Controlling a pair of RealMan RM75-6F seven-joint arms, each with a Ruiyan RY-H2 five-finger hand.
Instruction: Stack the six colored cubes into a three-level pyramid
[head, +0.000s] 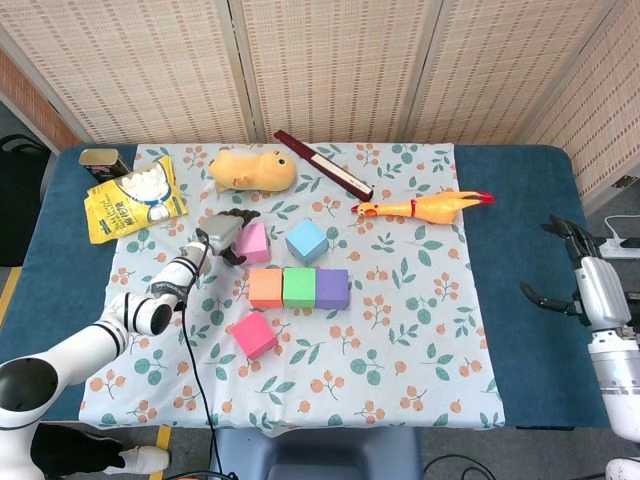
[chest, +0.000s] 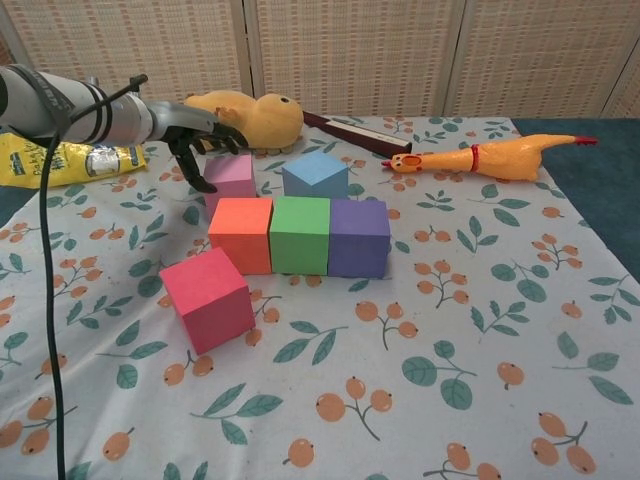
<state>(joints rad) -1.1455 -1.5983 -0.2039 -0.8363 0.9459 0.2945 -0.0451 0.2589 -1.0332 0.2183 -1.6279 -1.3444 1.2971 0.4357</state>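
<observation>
- The base row is laid: orange cube (chest: 240, 233), green cube (chest: 299, 233) and purple cube (chest: 359, 236) sit touching in a line.
- The left hand (chest: 196, 134), fingers spread and holding nothing, reaches over the light pink cube (chest: 230, 176) just behind that row.
- The step looks like grasping it for the second level; next, fingers must close around its sides.
- The blue cube (chest: 315, 173) and magenta cube (chest: 207, 298) wait nearby.
- The right hand (head: 575, 270) rests open, well apart.

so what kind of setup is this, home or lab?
Probably a lab or demo tabletop rig, not a home: a table with a floral cloth, woven screens closing off the back, and assorted props like foam cubes and a rubber chicken.
</observation>
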